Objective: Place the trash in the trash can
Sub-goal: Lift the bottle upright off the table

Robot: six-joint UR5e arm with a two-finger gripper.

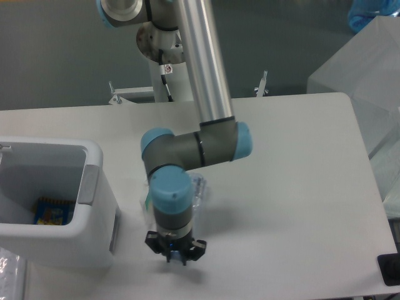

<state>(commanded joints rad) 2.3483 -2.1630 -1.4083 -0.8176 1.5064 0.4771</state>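
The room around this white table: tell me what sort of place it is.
Likely a robotics lab or test cell. A UR5e arm is mounted at a bare white table, a white trash can stands as a task prop, and clear plastic sheeting hangs against plain grey surroundings.

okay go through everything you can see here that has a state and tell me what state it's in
hand: low over the table, pointing down; grip closing
wrapper: clear plastic, mostly hidden behind the arm's wrist, outside the can
trash can: upright, open-topped, at the table's left edge
colourful packet: lying inside the can at the bottom
table: white, bare on its right half
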